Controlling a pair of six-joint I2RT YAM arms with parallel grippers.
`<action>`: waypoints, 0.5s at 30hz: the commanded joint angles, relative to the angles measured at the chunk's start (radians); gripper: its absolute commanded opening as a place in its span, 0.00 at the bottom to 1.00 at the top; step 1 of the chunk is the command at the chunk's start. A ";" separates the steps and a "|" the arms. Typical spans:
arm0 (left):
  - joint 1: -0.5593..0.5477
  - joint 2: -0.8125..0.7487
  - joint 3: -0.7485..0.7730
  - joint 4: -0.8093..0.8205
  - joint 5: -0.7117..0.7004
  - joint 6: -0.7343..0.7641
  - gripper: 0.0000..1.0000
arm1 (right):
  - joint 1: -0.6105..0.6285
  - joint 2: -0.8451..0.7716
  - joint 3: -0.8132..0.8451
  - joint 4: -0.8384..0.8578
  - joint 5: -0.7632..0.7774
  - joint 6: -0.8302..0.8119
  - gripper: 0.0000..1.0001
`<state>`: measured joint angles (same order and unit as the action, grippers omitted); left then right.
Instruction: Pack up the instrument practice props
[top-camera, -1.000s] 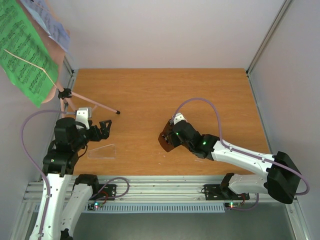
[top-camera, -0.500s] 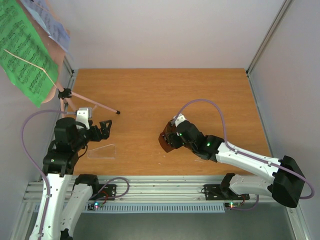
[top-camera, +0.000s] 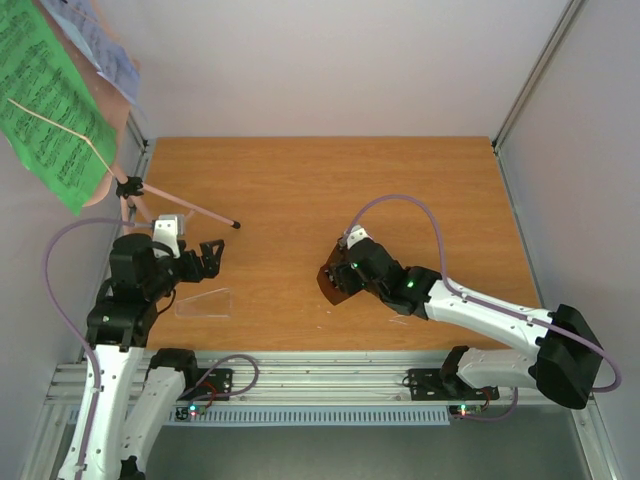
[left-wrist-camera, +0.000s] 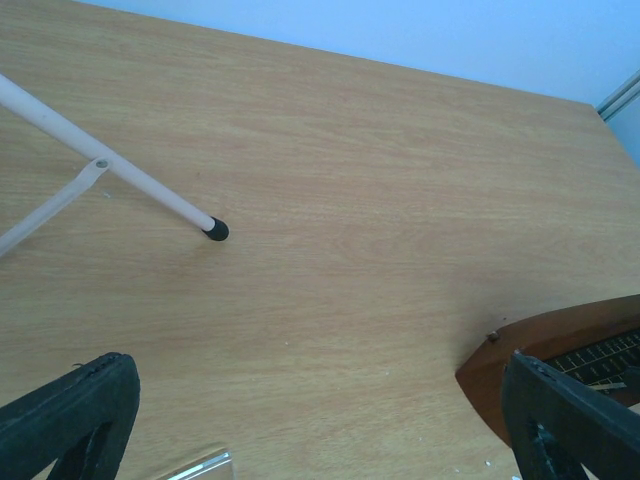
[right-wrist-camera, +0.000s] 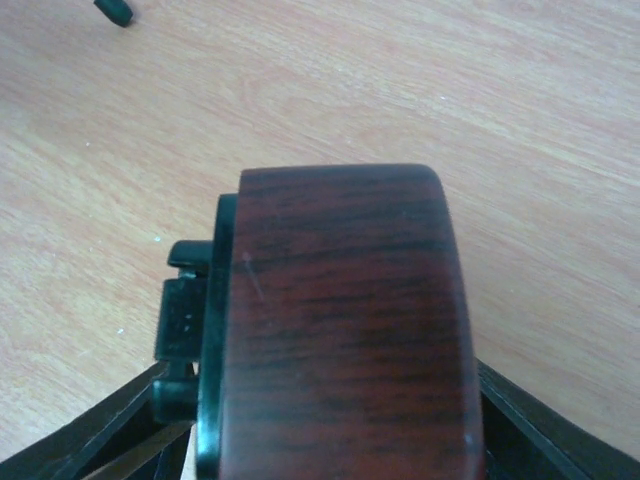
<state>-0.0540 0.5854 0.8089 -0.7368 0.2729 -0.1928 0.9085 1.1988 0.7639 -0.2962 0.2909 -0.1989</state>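
1. Two arms, one busy. The right gripper (top-camera: 342, 276) has its jaws closed against both sides of the metronome (top-camera: 328, 288), on the table (top-camera: 330, 180) right of centre. It reads as a firm hold, since the body fills the gap.
2. Left gripper (top-camera: 205, 257) is wide open and holds nothing. It hovers near the left edge, just behind the clear cover (top-camera: 205, 302), which lies flat on the wood.
3. Step, my read: packing the metronome, with the body in hand and the cover off and well apart. The next move calls for bringing the two together. The cover is thin and flat, so likely a fiddly pick for the left arm.
4. Music stand (top-camera: 130, 190) is upright at the far-left corner, with the green sheet (top-camera: 50, 110) and white sheet (top-camera: 100, 45) on its desk, untouched.
5. Right wrist shows the fingers (right-wrist-camera: 90, 440) meeting the wood-grain sides, which the arm hides in the top view.
6. Left wrist shows the stand leg's rubber foot (left-wrist-camera: 215, 230) and the metronome's scale face. Only the top view shows the sheets.
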 joint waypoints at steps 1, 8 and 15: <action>-0.007 0.011 -0.010 0.039 0.010 0.013 0.99 | -0.007 0.017 0.027 0.017 0.025 0.011 0.68; -0.008 0.017 -0.009 0.039 0.030 0.013 0.99 | -0.018 0.027 0.027 0.038 0.024 0.006 0.63; -0.058 0.014 -0.026 0.035 0.129 -0.066 0.98 | -0.039 0.024 0.012 0.084 -0.057 -0.049 0.59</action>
<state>-0.0776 0.6003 0.8047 -0.7361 0.3233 -0.2024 0.8841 1.2167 0.7647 -0.2714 0.2924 -0.2081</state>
